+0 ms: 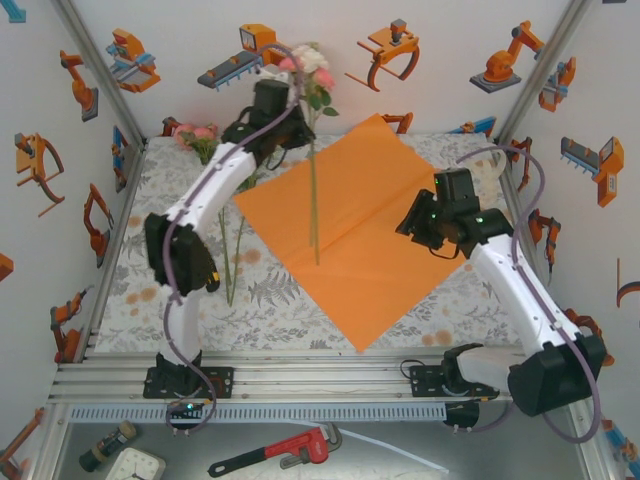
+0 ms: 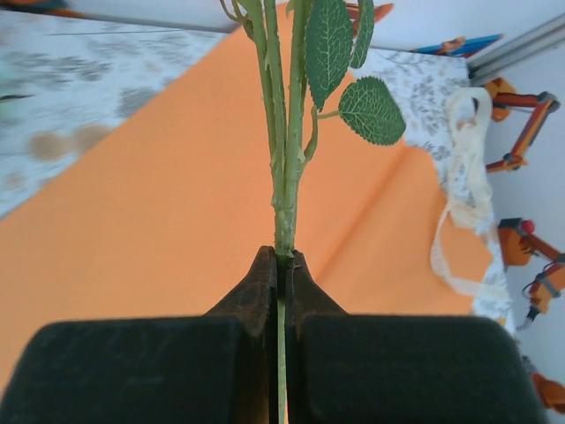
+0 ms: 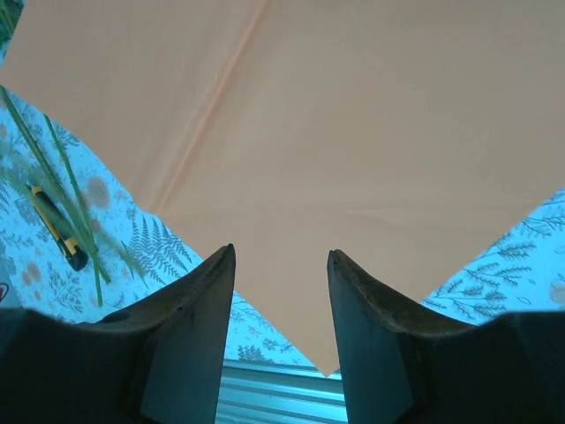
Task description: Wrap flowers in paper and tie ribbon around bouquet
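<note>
Pinching the thin green stems of the flowers [image 2: 284,177] just below their lowest leaves, the left gripper [image 2: 282,262] has its fingers pressed together on them, and one stem runs on down between the pads. From above, the pink and white heads are held high toward the far wall. The long stem reaches down over the middle of the paper [image 1: 350,230]; whether its tip touches the sheet cannot be told. The paper lies flat as a diamond on the tablecloth [image 1: 270,310], its near corner close to the table's front rail. The ribbon [image 2: 466,194] lies in loose loops just past the sheet's right corner. More pink blooms [image 1: 197,135] rest at the far left, and loose stems [image 1: 230,262] lie left of the paper, with a yellow-and-black utility knife [image 3: 55,228] beside them. The right gripper [image 3: 281,265] hovers over the paper's right half, fingers spread and gripping nothing.
</note>
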You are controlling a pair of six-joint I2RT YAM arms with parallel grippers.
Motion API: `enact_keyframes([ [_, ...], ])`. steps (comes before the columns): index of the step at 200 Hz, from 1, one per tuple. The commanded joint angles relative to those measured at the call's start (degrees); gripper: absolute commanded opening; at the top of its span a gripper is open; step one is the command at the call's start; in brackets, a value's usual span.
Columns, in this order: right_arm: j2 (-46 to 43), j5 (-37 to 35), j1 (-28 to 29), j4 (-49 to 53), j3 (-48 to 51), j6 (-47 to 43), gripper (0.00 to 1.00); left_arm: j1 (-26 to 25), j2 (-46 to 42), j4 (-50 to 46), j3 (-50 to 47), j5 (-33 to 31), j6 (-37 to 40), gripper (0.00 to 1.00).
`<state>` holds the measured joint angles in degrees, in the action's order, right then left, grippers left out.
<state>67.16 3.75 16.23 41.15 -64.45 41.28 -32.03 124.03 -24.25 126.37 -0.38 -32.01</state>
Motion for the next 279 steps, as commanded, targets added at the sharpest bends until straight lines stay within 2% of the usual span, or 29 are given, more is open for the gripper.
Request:
enact_keyframes([
  [1,-3.43,-1.81,-0.76,4.29,1.92,0.65,0.47,-2.48,9.98,0.63,11.90,-1.09,-5.95,0.00],
  [14,-4.47,-1.81,-1.06,4.29,2.78,0.64,0.47,-3.85,16.31,-1.10,19.45,-1.50,-7.32,0.00],
  [26,-4.78,-1.73,-1.20,4.22,3.03,0.67,0.47,-4.85,19.84,-0.94,22.30,-1.66,-8.30,0.00],
  [82,-3.00,-0.25,-1.30,3.39,2.95,-0.93,0.47,-5.81,25.09,10.15,15.87,0.51,-4.32,0.00],
  [133,-3.52,-0.68,-1.38,3.07,4.62,-1.18,0.47,-5.58,31.14,15.38,15.32,2.93,-7.30,0.00],
  [183,-4.81,-1.18,-1.40,3.51,5.93,-0.94,0.47,-5.50,34.19,19.24,15.73,3.89,-7.89,0.20],
  [205,-5.27,-1.64,-1.53,3.68,6.05,-0.98,0.47,-5.42,34.03,18.26,15.59,3.80,-7.50,0.36],
  [242,-5.25,-1.29,-1.50,3.80,5.43,-0.63,0.47,-5.52,28.71,18.79,11.08,2.76,-5.90,0.44],
  [279,-6.32,-1.28,-1.47,3.71,5.65,0.09,0.47,-5.48,21.15,16.28,7.01,0.05,-1.16,0.50],
])
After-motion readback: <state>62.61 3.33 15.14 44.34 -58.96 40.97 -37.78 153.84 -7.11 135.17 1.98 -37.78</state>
